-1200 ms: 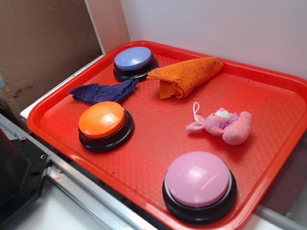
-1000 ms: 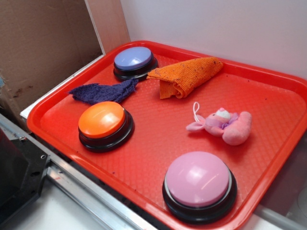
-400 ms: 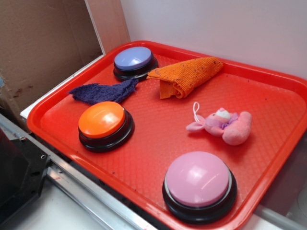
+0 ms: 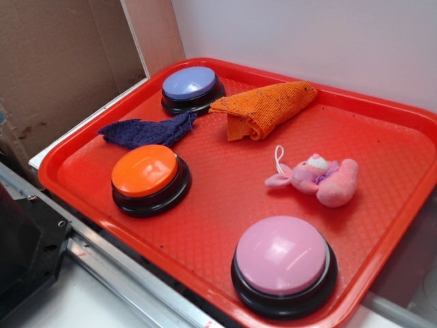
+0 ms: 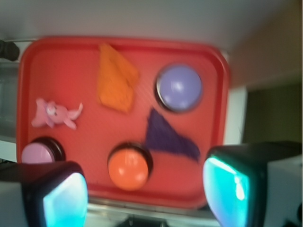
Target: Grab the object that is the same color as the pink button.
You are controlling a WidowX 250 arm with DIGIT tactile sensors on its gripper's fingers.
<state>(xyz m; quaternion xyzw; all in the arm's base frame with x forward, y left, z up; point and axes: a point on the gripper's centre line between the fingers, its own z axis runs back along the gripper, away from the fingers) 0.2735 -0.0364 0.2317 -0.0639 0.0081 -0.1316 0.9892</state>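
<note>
Three dome buttons and two cloths shared the red tray (image 4: 75,147) with the pink bunny (image 4: 317,179), which lay loose just behind the pink button (image 4: 283,256), while the gripper (image 5: 144,191) hung high above, jaws spread, ready for descent.

The pink button (image 5: 38,153) is half hidden behind blurred fingers (image 5: 61,198).
</note>
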